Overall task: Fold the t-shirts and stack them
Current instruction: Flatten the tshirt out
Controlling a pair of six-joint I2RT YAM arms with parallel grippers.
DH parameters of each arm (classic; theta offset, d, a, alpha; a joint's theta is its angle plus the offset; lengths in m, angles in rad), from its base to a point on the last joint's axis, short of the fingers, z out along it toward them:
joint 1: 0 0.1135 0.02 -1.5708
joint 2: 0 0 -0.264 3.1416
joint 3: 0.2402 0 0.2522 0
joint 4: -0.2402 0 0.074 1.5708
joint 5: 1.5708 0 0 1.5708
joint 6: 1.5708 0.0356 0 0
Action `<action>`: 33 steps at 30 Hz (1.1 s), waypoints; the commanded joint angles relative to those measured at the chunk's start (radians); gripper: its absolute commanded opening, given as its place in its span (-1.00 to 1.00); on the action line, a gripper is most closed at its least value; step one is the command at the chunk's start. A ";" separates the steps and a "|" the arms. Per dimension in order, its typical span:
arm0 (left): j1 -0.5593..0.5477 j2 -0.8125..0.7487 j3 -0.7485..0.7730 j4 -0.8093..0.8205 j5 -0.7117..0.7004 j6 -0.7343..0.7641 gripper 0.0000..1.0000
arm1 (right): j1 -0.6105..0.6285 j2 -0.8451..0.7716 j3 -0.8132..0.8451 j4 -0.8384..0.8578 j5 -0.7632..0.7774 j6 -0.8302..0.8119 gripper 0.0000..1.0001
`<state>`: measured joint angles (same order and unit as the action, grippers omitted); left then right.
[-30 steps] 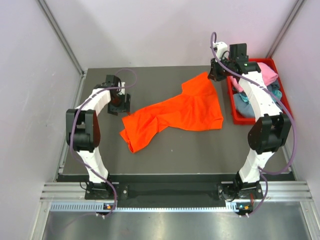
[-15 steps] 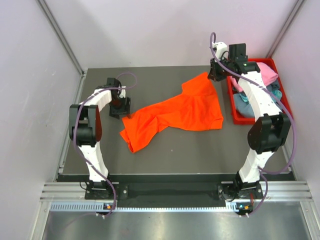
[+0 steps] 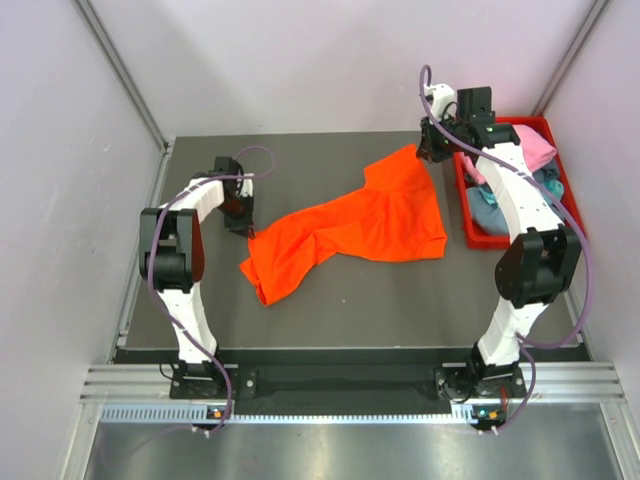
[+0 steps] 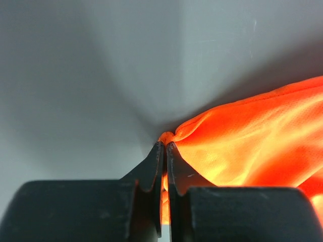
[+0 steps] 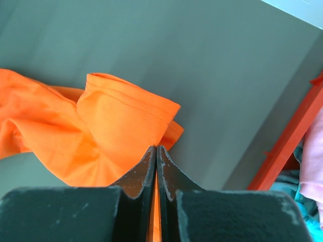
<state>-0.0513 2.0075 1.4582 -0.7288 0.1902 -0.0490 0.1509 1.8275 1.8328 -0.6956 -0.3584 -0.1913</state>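
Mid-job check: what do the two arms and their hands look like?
The left arm and right arm have white shells with black joint housings; a purple cable loops along each. The left hand and right hand have black wedge-shaped fingers tapering to thin tips.

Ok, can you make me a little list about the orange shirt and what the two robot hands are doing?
Shirt out: orange t-shirt, spread crumpled on the table, not folded
Left gripper: shut, pinching the shirt's left end
Right gripper: shut, pinching the shirt's far right corner
Red bin: right side, beside the shirt
In the bin: pink t-shirt, teal t-shirt, bunched up
Folded stack: none yet
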 commanded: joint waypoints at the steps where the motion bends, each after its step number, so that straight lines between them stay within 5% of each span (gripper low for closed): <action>1: -0.001 -0.033 0.021 -0.003 -0.014 0.011 -0.92 | 0.016 -0.005 0.039 0.038 0.018 -0.014 -1.00; 20: -0.001 -0.427 0.415 -0.027 -0.066 0.216 -1.00 | 0.021 -0.167 0.172 0.157 0.088 -0.074 -1.00; 33: -0.001 -0.926 0.087 0.071 0.026 0.350 -1.00 | 0.101 -0.735 -0.124 0.252 0.210 -0.070 -1.00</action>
<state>-0.0525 1.1648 1.5829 -0.7071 0.1757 0.2405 0.2382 1.1995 1.7542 -0.4938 -0.2085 -0.2615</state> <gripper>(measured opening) 0.020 0.005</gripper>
